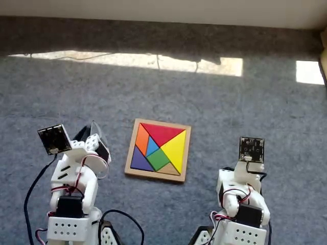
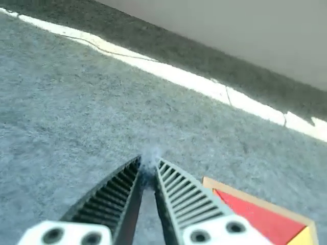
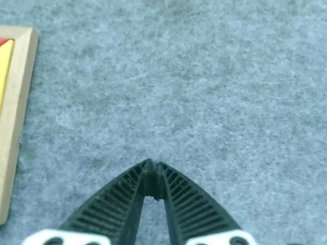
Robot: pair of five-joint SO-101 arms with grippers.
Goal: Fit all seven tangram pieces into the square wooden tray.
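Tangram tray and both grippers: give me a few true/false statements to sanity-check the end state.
1. The wooden tray is filled by seven coloured pieces with no open gap. True.
2. The red piece lies loose outside the tray. False: it sits inside, along the far rim.
3. The left gripper is shut and holds nothing. True.
4. The right gripper grips the yellow piece. False: it is shut on nothing, and the yellow piece lies in the tray.

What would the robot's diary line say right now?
tray: all seven pieces in | left gripper: shut, empty, beside tray | right gripper: shut, empty, beside tray
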